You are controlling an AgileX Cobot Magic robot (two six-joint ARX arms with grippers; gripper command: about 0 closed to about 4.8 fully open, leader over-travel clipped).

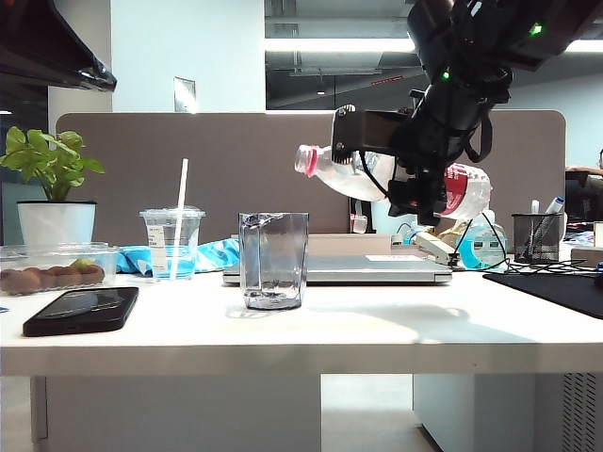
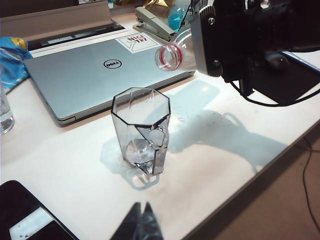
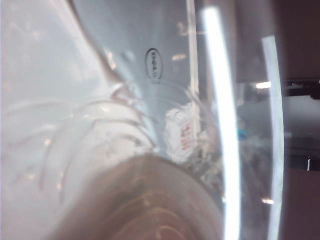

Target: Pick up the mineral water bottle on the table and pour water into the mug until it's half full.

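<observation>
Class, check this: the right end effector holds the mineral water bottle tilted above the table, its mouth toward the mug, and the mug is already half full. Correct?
One error: the mug is empty, as the left wrist view shows. The rest holds: the right end effector grips the tilted mineral water bottle above the table.

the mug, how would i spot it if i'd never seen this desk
Find the white table and the closed silver laptop lying on it. The mug stands just in front of the laptop's left end: a clear grey-tinted faceted cup, open-topped, unlike the lidded cup with a straw farther left.
</observation>
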